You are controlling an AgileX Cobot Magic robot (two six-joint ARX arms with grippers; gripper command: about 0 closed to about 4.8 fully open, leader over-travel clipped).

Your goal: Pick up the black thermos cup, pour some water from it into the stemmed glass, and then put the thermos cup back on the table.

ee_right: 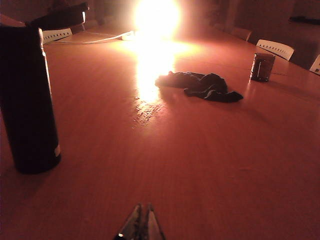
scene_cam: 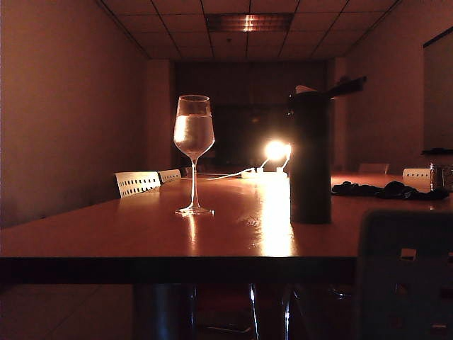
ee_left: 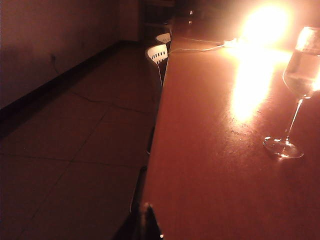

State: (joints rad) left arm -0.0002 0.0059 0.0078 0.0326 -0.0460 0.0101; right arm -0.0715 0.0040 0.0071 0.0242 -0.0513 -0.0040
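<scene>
Down at the near edge of the table [ee_right: 210, 165], my right gripper [ee_right: 140, 226] sits with its jaws pressed together, holding nothing, and my left gripper [ee_left: 146, 225] is likewise closed and empty at the table's side edge. Ahead of my right jaws the black thermos cup [ee_right: 27, 97] stands upright, lid flipped open, near the stemmed glass [scene_cam: 193, 152], which already holds liquid. I judge the risks to be these: closed jaws would shove the cup over unless spread first; its open lid could spill early; the thin-stemmed glass tips easily, and the lamp's [scene_cam: 275, 150] glare blurs edges.
</scene>
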